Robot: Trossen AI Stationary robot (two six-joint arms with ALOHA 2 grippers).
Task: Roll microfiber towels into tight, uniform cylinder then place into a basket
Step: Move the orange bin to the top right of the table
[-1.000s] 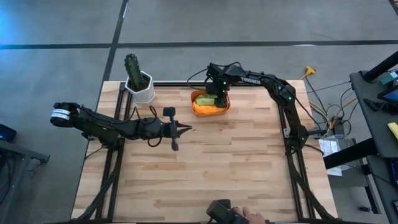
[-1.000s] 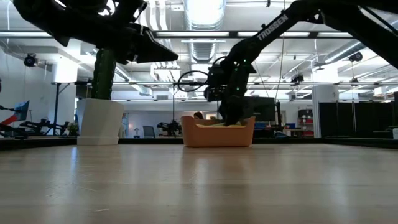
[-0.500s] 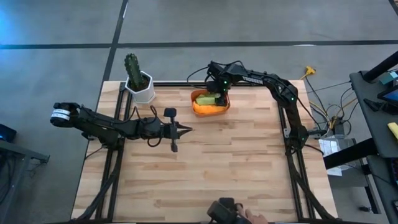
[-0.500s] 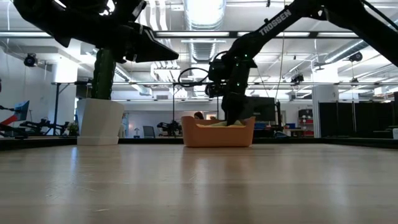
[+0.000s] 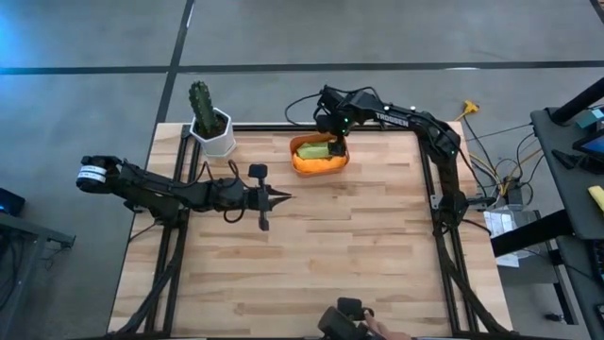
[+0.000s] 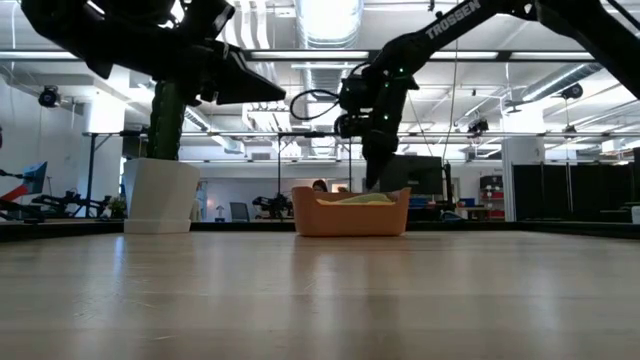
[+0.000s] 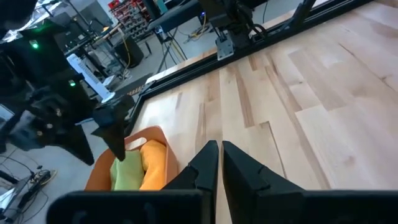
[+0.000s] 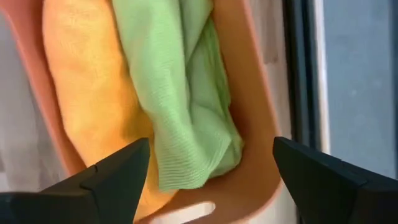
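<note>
Right wrist view: right pincer (image 8: 208, 171) released above basket (image 8: 252, 106); watch the loose green towel (image 8: 186, 93), your fingers could snag it.

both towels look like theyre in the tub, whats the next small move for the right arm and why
Probably lower the right claw again and close it by the green towel. Its jaws are open, holding nothing, above the basket, where the green towel and orange towel lie side by side.

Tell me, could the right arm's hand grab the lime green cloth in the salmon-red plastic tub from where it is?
Probably yes. The right hand hangs open directly above the lime green cloth, which lies uncovered atop the salmon-red plastic tub, with nothing between them.
</note>
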